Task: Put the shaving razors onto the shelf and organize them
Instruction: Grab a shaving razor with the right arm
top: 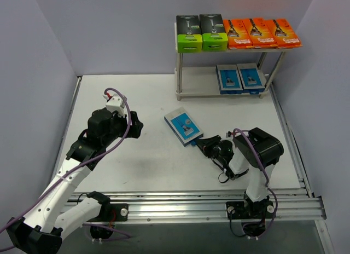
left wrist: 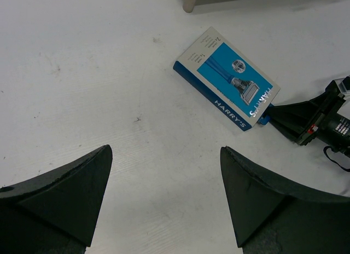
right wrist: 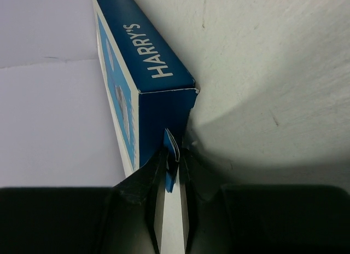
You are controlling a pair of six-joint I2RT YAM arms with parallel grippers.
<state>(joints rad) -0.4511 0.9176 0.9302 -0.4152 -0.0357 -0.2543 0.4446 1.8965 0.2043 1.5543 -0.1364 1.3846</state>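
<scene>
One light blue razor pack [top: 183, 126] lies flat on the table in mid-scene. My right gripper [top: 203, 143] is closing on the small hang tab at its near end; in the right wrist view the fingertips [right wrist: 174, 155] stand either side of that blue tab below the pack [right wrist: 158, 106]. The shelf [top: 197, 91] stands at the back right. Its top board carries two black packs with lime-green ends [top: 200, 32] and three orange packs [top: 261, 33]; two light blue packs [top: 239, 78] lie on the lower board. My left gripper [left wrist: 166, 148] hangs open over bare table, left of the loose pack [left wrist: 227, 78].
Grey walls close in the table on the left, back and right. An aluminium rail [top: 191, 205] runs along the near edge by the arm bases. One foot of the shelf [left wrist: 188, 2] shows at the top of the left wrist view.
</scene>
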